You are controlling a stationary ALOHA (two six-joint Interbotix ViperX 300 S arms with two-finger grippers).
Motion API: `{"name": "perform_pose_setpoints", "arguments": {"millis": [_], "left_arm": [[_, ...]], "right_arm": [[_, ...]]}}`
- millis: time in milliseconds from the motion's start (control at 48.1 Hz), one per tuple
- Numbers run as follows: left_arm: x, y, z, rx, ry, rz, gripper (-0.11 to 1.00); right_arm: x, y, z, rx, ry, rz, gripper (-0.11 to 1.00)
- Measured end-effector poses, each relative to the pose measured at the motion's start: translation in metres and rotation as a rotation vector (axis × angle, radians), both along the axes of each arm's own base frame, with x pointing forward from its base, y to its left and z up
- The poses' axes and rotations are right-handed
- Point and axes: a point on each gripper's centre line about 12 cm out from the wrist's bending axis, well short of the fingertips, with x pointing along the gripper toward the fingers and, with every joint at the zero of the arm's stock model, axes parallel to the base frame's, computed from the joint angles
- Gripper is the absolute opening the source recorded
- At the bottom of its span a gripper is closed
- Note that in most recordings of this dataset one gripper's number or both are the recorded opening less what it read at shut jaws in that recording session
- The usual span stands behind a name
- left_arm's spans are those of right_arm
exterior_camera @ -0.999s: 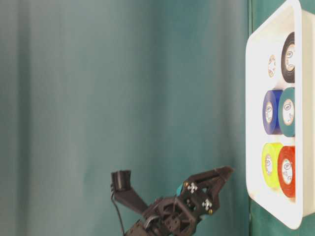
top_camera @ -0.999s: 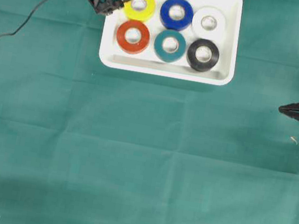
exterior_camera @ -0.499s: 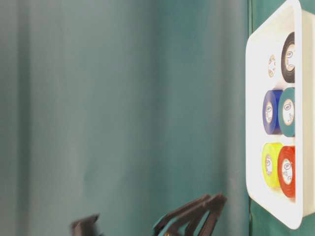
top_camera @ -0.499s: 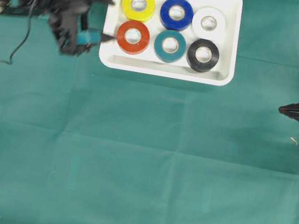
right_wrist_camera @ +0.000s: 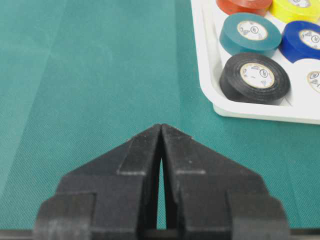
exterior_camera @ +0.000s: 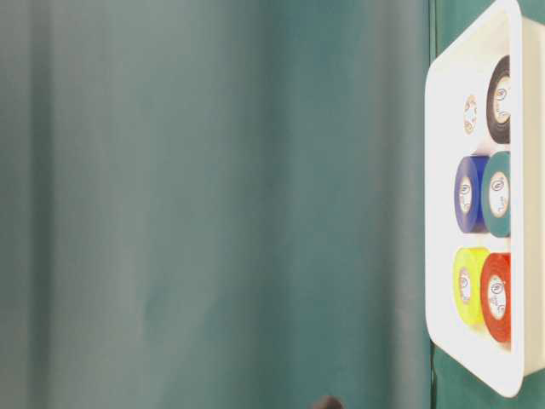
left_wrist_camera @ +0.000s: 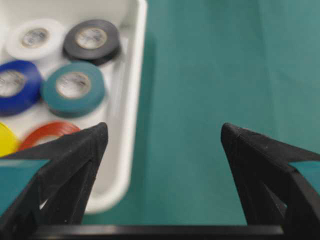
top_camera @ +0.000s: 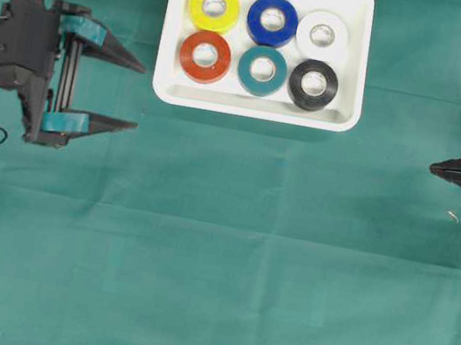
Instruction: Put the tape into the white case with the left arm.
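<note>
From overhead we see the left gripper (top_camera: 140,95) at 9 o'clock, spread wide and empty. The case (top_camera: 351,60) at 12 o'clock holds six tapes (top_camera: 263,70). The right gripper (top_camera: 433,168) at 3 o'clock is pressed together. The table-level view lacks both grippers. The left wrist view crops the yellow tape (left_wrist_camera: 6,141) and red tape (left_wrist_camera: 47,133).

Light is even and fairly bright from above, with soft, short shadows: a faint one lies under the left gripper (top_camera: 137,95) on the green cloth (top_camera: 226,251). The white case (top_camera: 348,59), beyond that gripper's tips, is nearly washed out. In the left wrist view the near fingers (left_wrist_camera: 75,160) are soft and the tape rolls (left_wrist_camera: 73,87) ahead slightly blurred. The right gripper (right_wrist_camera: 161,131) looks sharp. The table-level view is hazy and streaked.
</note>
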Motion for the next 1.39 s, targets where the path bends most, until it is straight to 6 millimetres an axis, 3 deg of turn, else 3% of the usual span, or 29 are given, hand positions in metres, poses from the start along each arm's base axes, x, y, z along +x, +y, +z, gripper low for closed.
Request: {"name": "perform_pose_setpoints", "arguments": {"millis": [395,1019,1394], "left_arm": [[-0.034,-0.028,-0.001,-0.018,-0.055,-0.113,0.99],[-0.101,-0.025,0.001,-0.02,-0.267,-0.124,0.99],[-0.114,-0.022,0.003,-0.018,-0.278,-0.114,0.99]], "right_arm": [[0.0,0.0,-0.001,0.0,-0.006,0.001,-0.09],[-0.001,0.0,-0.002,0.0,-0.005,0.001,-0.09],[-0.001,-0.001,-0.001,0.0,-0.008,-0.005,-0.09]]}}
